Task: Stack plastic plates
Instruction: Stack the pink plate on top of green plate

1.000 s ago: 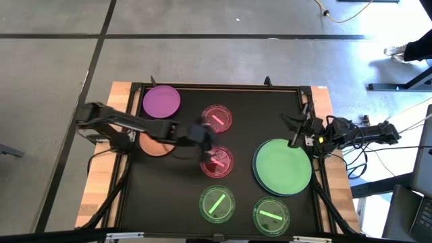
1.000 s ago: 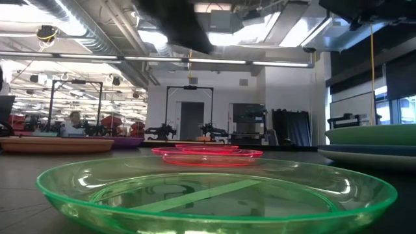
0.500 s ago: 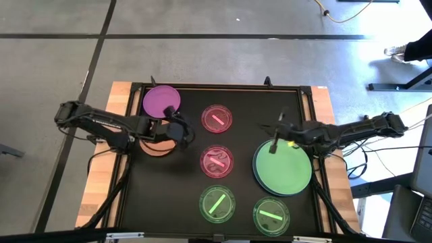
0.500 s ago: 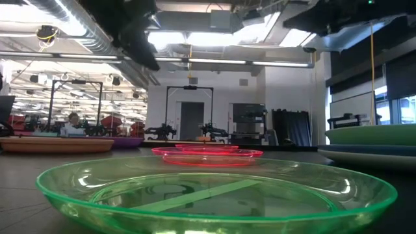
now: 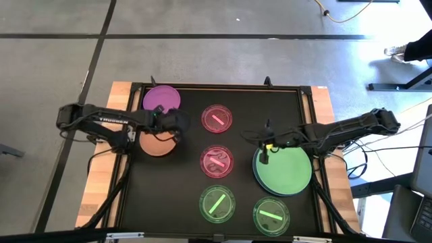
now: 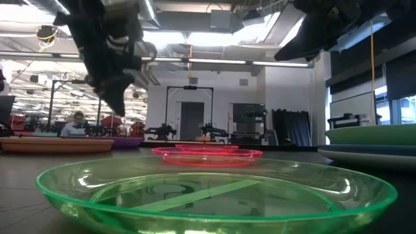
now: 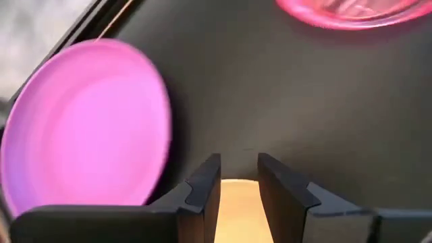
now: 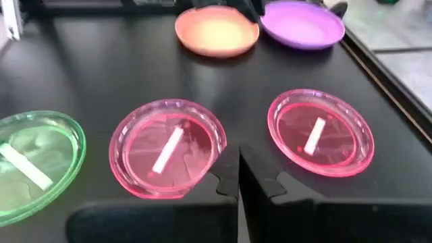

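Note:
The plates lie flat on the black mat. A large green plate (image 5: 287, 169) tops a stack with blue and white rims (image 6: 370, 151) beneath it. The purple plate (image 5: 160, 101) and orange plate (image 5: 154, 144) sit at the left. Two small pink plates (image 5: 217, 119) (image 5: 217, 160) occupy the middle, and two small green ones (image 5: 217, 203) (image 5: 271, 214) the near edge. My left gripper (image 7: 237, 169) hovers open over the orange plate's far right rim (image 7: 236, 202). My right gripper (image 8: 238, 158) is shut and hangs above the green stack's left edge.
The mat's raised frame (image 5: 223, 86) and wooden table edges (image 5: 101, 182) border the work area. Bare mat shows between the pink plates and the orange plate. Beyond the table's far edge is a room with racks and a seated person (image 6: 77, 123).
My left gripper has swung from over the nearer pink plate toward the table's left and now hangs over the orange plate's rim. My right gripper has travelled from the table's right edge leftward to the green stack's left edge. No plate has moved.

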`<action>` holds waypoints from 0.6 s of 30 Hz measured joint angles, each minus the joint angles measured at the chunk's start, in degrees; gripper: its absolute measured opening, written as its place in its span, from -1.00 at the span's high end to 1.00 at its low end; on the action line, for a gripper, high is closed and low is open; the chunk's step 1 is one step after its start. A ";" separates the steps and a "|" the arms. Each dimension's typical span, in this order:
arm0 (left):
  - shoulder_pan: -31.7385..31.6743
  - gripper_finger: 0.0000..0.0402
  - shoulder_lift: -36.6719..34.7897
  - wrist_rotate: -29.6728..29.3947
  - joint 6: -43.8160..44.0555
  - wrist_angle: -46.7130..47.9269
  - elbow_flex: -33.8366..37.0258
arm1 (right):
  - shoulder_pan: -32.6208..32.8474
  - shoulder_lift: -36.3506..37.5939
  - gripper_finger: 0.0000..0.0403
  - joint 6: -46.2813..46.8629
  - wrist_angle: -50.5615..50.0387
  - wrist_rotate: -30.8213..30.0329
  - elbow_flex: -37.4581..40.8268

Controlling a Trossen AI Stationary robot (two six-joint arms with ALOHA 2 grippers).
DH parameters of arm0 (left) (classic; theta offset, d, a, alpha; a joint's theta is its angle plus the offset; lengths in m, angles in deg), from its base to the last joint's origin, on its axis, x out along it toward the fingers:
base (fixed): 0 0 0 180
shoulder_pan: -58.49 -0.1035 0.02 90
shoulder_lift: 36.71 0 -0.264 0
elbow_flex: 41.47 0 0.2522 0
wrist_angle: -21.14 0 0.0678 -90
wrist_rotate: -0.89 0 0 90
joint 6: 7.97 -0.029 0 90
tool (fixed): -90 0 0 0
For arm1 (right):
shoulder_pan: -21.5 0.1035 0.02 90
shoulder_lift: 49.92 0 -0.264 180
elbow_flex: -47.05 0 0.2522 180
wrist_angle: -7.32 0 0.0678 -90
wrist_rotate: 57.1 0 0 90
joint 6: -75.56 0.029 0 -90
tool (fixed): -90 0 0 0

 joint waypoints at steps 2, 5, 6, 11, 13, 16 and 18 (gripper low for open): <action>-2.48 0.54 0.00 -0.03 0.01 -0.44 1.13 | 0.00 -0.12 0.99 0.00 0.06 -0.02 -0.02; -5.44 0.54 0.00 0.01 -0.37 -1.29 2.76 | 0.00 -0.10 0.99 -0.07 -0.32 -0.02 -0.02; -6.29 0.54 0.04 0.03 -0.94 -1.78 3.16 | -0.02 0.04 0.99 -0.07 -0.37 -0.11 -0.02; -10.25 0.54 1.02 0.62 -5.18 -5.38 4.99 | -0.04 0.27 0.99 -1.34 -0.13 -4.69 -0.02; -11.47 0.54 1.54 2.45 -7.62 -8.20 5.72 | -0.04 0.27 0.99 -1.68 -0.07 -7.58 -0.02; -13.08 0.54 2.54 3.59 -10.64 -11.10 6.71 | -0.04 0.27 0.99 -2.42 0.05 -11.75 -0.02; -14.11 0.54 3.48 3.42 -12.12 -12.54 7.09 | -0.04 0.27 0.99 -3.14 0.12 -13.29 -0.02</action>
